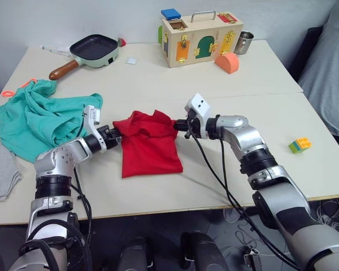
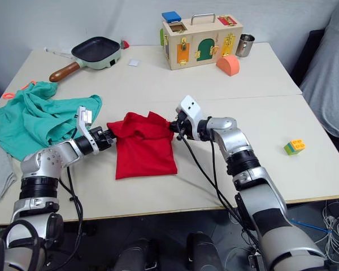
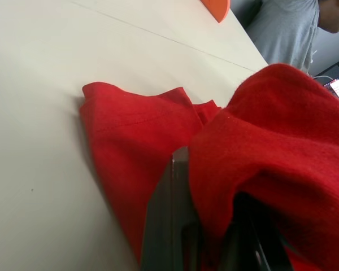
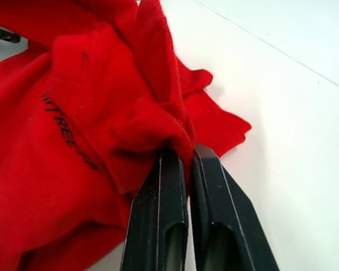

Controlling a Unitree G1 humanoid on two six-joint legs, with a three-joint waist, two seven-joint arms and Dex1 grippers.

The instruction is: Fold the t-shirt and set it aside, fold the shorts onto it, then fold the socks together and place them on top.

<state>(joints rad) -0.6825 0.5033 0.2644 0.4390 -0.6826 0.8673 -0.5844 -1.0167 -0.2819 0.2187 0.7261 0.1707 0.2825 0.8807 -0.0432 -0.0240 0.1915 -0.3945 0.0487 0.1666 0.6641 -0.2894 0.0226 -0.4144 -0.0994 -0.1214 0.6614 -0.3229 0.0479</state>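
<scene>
t-shirt (image 1: 150,145) mid-table, half folded; left gripper (image 1: 116,135) and right gripper (image 1: 179,125) each pinching top corner. Tip: lift both evenly, keep cloth taut, lay flat, then move away from shorts (image 1: 37,116)

1. bare table (image 1: 158,84) lies open between the t-shirt (image 1: 150,147) and the far objects.
2. the shorts (image 1: 37,116) are heaped just beside the left gripper (image 1: 117,134), crowding its outer side.
3. the socks (image 1: 1,172) sit at the left near edge.
4. past the right gripper (image 1: 178,125) the surface is open out to a toy block (image 1: 300,145).
5. pan (image 1: 90,52), wooden box (image 1: 200,39), orange piece (image 1: 227,62) and metal cup (image 1: 244,42) line the far side.
6. a person (image 1: 330,73) sits close by the far right corner.
</scene>
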